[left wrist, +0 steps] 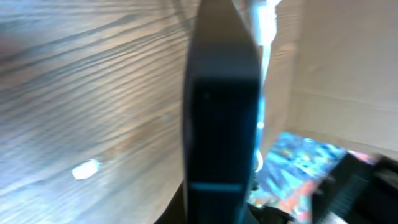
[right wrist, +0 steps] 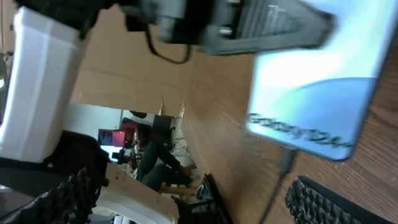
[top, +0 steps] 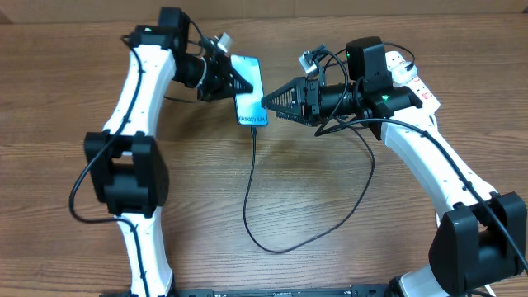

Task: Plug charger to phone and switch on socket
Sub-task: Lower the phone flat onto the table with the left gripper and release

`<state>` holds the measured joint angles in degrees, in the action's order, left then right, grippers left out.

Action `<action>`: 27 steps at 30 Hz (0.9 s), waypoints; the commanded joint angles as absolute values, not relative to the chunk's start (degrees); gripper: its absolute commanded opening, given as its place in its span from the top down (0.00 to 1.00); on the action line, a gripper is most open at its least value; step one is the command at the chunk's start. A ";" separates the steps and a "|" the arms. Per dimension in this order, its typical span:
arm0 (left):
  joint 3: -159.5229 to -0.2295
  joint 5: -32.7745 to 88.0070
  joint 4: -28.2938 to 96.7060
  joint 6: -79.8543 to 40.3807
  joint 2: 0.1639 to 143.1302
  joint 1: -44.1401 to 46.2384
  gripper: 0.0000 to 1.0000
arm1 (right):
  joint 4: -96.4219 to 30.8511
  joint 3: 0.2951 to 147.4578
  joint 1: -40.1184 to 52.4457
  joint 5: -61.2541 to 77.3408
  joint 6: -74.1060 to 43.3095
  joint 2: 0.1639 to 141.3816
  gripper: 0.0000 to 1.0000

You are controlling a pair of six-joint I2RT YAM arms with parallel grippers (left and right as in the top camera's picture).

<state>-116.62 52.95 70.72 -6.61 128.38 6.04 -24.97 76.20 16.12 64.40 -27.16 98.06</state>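
The phone (top: 252,82) is held above the table's back middle, its light blue screen up. My left gripper (top: 239,82) is shut on the phone's left edge; in the left wrist view the phone (left wrist: 221,124) stands edge-on between the jaws. The charger's black cable (top: 247,206) runs from the phone's bottom edge, loops forward and goes back right. In the right wrist view the connector (right wrist: 286,160) sits in the phone (right wrist: 317,99) below the "Galaxy S24" text. My right gripper (top: 269,102) (right wrist: 199,202) is open and empty beside the phone's lower right corner. The white socket (top: 419,84) is partly hidden behind the right arm.
A cardboard wall (top: 346,8) stands along the table's back edge. The wooden table (top: 190,181) stretches forward between both arm bases. The socket's thick white cord is hidden by the right arm.
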 commanded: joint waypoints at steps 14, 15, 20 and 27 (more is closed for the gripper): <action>-116.77 32.86 66.98 -12.08 135.00 14.46 0.96 | -25.93 76.88 16.10 63.42 -26.50 98.17 0.02; -116.77 32.95 66.89 -12.08 135.66 14.81 0.96 | -26.11 76.88 16.10 63.40 -26.50 98.17 0.02; -116.77 38.52 67.05 -12.47 139.24 15.40 0.96 | -27.18 76.88 16.10 63.42 -26.50 98.17 0.02; -116.77 38.98 67.07 -12.47 141.91 15.35 0.96 | -27.62 76.88 16.10 63.42 -26.50 98.17 0.02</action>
